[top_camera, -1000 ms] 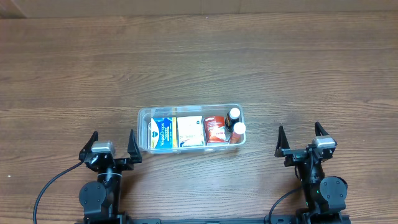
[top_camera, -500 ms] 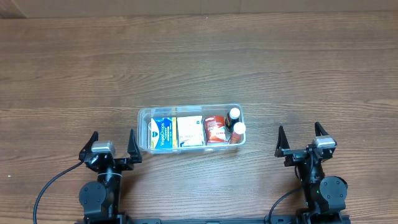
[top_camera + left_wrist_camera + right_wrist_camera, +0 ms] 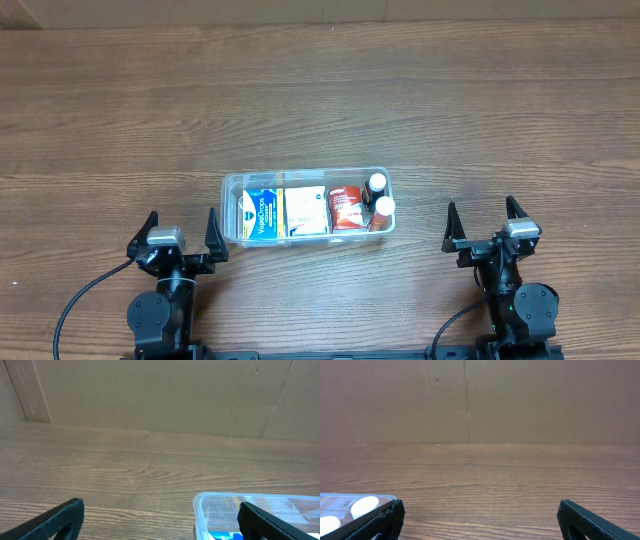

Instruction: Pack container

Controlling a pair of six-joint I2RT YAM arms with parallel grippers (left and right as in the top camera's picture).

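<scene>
The container [image 3: 308,207] looks fully packed with boxes and bottles; both pincers, left [image 3: 180,232] and right [image 3: 482,226], sit open and empty; seemingly nothing remains.

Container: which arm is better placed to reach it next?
Left, likely. The left end effector, open, sits right beside one end of the container. The right end effector, also open, stands clearly farther from the other end.

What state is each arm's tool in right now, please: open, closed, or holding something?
Left tool: open, holding nothing.
Right tool: open, holding nothing.
</scene>
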